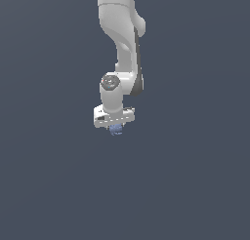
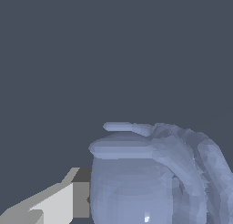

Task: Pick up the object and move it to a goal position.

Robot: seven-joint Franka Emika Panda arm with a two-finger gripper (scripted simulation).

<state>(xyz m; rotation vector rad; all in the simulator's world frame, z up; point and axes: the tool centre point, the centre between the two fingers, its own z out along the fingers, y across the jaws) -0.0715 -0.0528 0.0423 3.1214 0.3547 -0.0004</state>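
The object (image 1: pixel 116 130) is a small blue-grey bumpy lump that sits directly under the white hand of my gripper (image 1: pixel 115 127) in the exterior view, partly hidden by it. In the wrist view the object (image 2: pixel 154 177) fills the lower part of the picture, close to the camera, and its ridged surface shows. One grey-and-white finger (image 2: pixel 68 202) presses against its side. The other finger is hidden behind the object. The gripper is shut on the object.
The white arm (image 1: pixel 122 34) comes down from the top of the exterior view to the hand. All around it is a plain dark grey ground. No goal marker shows in either view.
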